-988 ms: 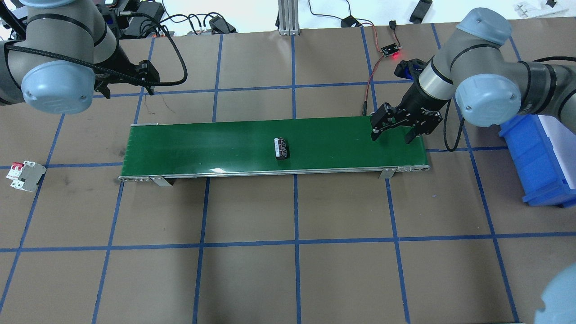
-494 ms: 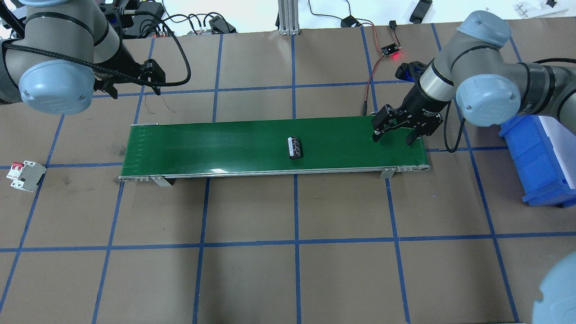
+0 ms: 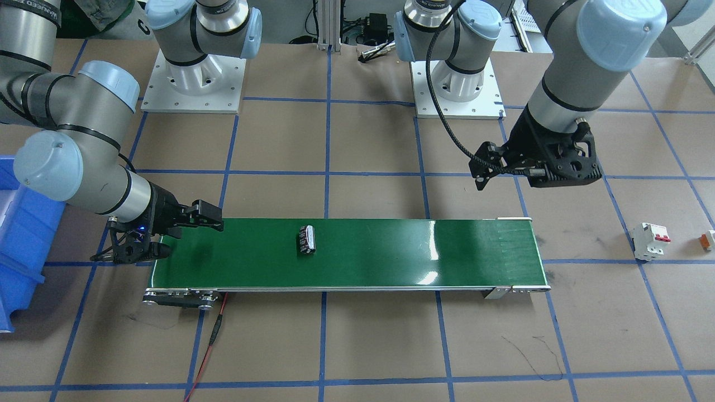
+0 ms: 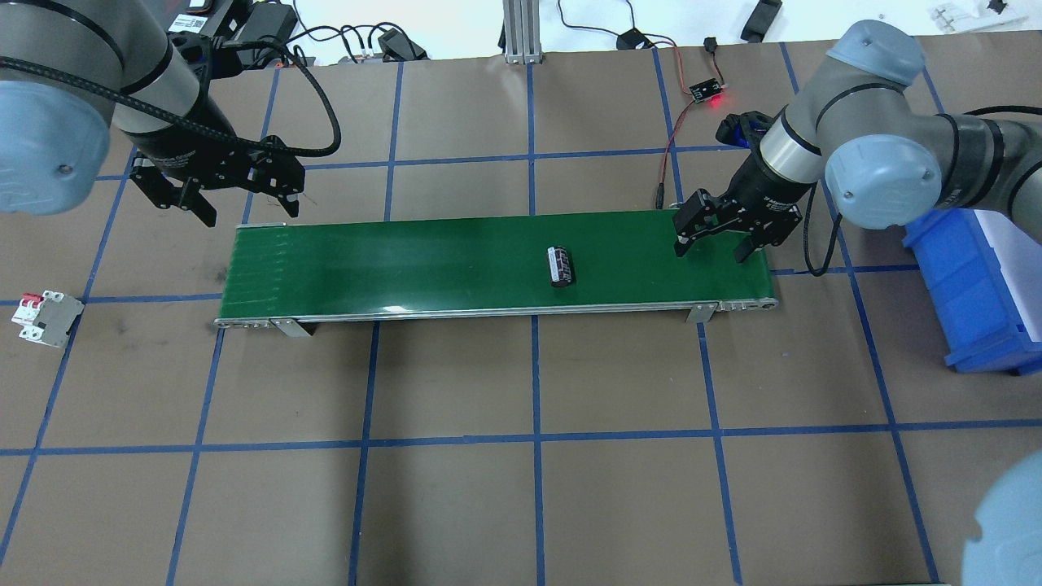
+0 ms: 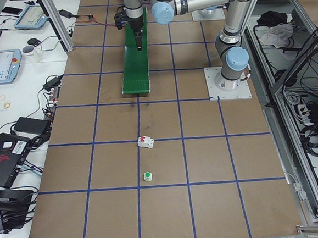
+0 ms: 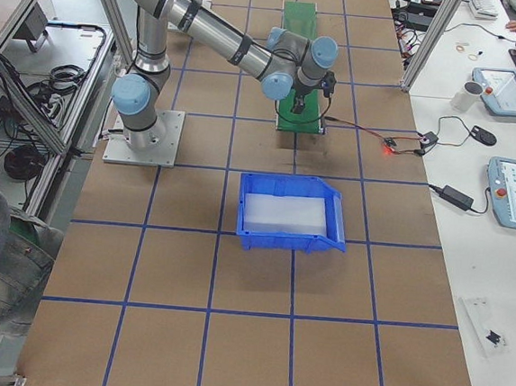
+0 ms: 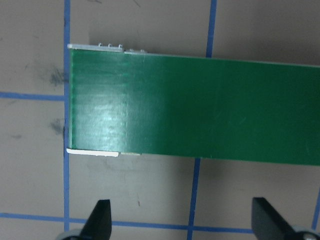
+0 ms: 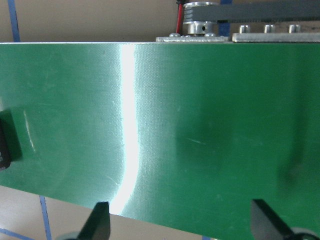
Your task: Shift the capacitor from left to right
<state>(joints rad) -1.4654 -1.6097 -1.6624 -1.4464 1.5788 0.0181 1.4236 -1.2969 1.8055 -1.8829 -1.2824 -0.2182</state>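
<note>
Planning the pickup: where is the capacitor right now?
In the overhead view the capacitor lies on the green conveyor belt, just right of its middle, well short of the right gripper.

A long green conveyor belt lies across a brown table gridded with blue tape. A white boxy breaker with red switches sits on the table well beyond one end of the belt, with a tiny orange-and-white part near it. Past the other end stands a blue plastic bin. A small black circuit board with a lit red light lies on the table's far side.
</note>
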